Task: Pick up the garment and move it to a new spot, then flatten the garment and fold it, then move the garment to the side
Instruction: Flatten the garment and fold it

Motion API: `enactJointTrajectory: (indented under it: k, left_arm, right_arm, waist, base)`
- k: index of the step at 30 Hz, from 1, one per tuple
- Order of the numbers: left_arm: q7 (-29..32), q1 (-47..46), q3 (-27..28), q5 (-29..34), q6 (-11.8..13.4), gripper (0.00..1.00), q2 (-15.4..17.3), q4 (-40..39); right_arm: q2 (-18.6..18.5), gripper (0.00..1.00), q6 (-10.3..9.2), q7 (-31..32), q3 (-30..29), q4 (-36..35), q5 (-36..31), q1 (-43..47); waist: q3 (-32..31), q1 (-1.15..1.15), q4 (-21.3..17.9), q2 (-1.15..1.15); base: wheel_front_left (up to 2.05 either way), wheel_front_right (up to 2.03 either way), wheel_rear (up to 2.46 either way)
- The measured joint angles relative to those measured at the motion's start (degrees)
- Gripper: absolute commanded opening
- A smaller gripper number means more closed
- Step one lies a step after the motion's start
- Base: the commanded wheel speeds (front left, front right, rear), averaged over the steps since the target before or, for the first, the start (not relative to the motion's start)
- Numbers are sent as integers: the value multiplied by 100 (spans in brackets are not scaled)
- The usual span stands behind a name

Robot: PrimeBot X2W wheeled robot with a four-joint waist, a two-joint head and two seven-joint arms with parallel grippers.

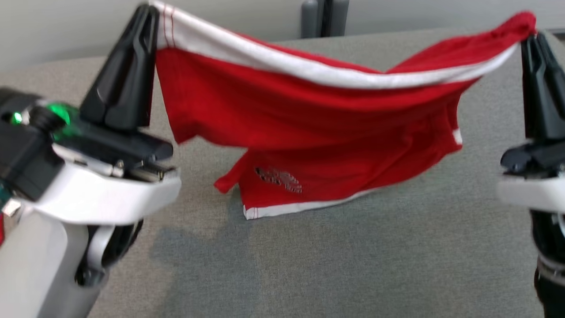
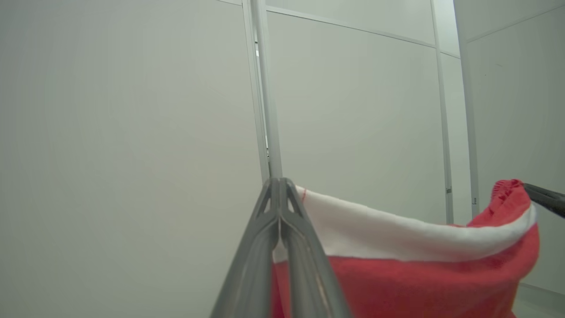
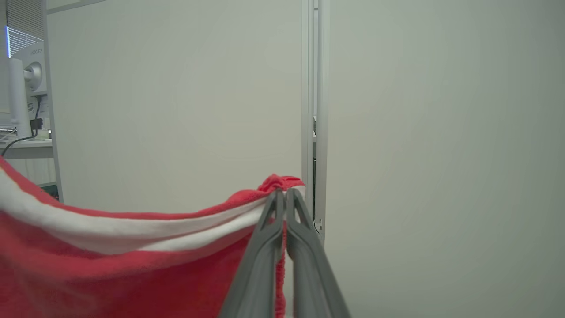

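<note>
Looks down over a broad grey cloth-covered desk, backed by pale wall panels. Holds a red knit garment with white trim stretched in the air above the desk, with the white-banded top edge sagging in the middle between the two arms and the lower white hem down at the cloth surface near the desk's middle, apparently touching it. Grips the garment's upper left corner with the left claw, dark fingers pressed together on the white band, tips pointing up. Pinches the bunched red right corner with the right claw, likewise closed tight on fabric. Shows the same from each wrist: fingertips clamped flat on the top edge, red cloth draping away sideways toward the other arm. Bears a small dark printed emblem on the lower red panel, too blurred to read. Glows at a small green lamp on the left wrist.
</note>
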Motion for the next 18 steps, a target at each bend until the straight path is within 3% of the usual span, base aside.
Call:
enactJointTrajectory:
  k: [10, 18]
  left_arm:
    - [-375, -2276, 105, -115, -680, 0, -398, 1649]
    - [-921, -3938, 157, -97, -1105, 0, -758, 3561]
  right_arm:
    - [-355, 0, 0, -303, 559, 1563, 404, -2508]
    - [-120, 0, 0, -1073, 1125, 3523, 798, -4484]
  waist:
    - [836, 0, 87, 0]
    - [1180, 0, 206, 0]
  base:
    - [0, 0, 0]
    - [0, 0, 0]
